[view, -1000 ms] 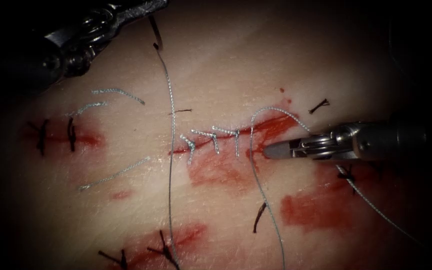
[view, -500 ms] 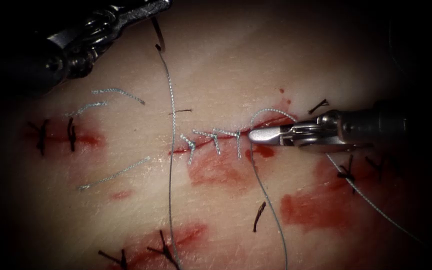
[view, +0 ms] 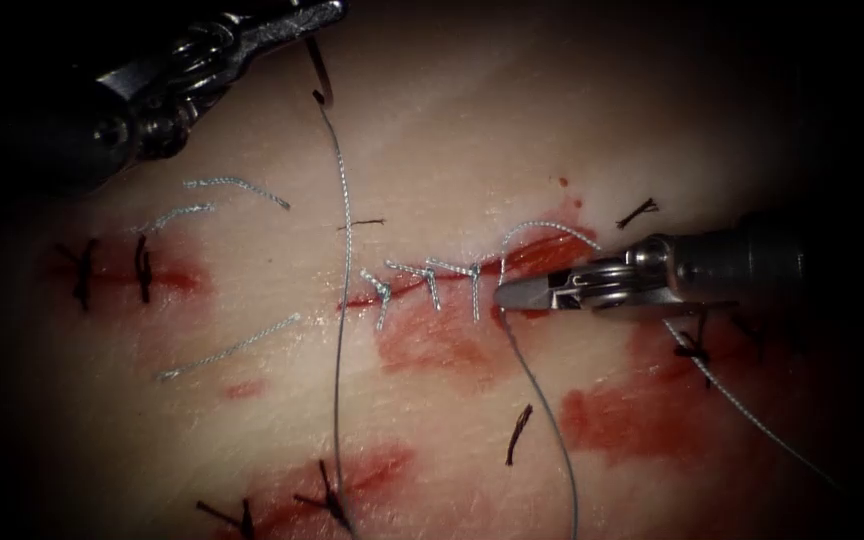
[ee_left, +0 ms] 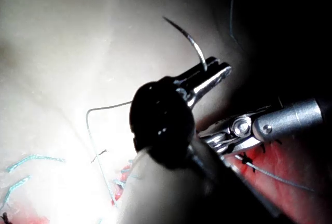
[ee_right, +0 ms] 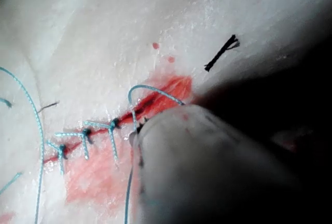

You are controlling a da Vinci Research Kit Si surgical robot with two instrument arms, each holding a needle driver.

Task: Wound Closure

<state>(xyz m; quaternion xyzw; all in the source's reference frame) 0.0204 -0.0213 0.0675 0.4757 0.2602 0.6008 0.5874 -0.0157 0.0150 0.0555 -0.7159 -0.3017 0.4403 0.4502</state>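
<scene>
My left tool holds the needle up and away from the cut; my right tool lies low at the cut.

The tissue (view: 472,140) is the biggest thing here, with the cut (view: 452,272) across its middle, three stitches (view: 430,282) already over it, and red fluid (view: 442,345) under it. My right tool (view: 512,293) comes in from the right, and its tip rests on the right end of the cut, just past the last stitch. I cannot tell if its jaws are open or holding anything. My left tool (view: 320,14) is far off, up and to the left, pinched shut on the needle (view: 320,72) near its back end. The needle is out of the tissue. The thread (view: 344,260) hangs down from it.
</scene>
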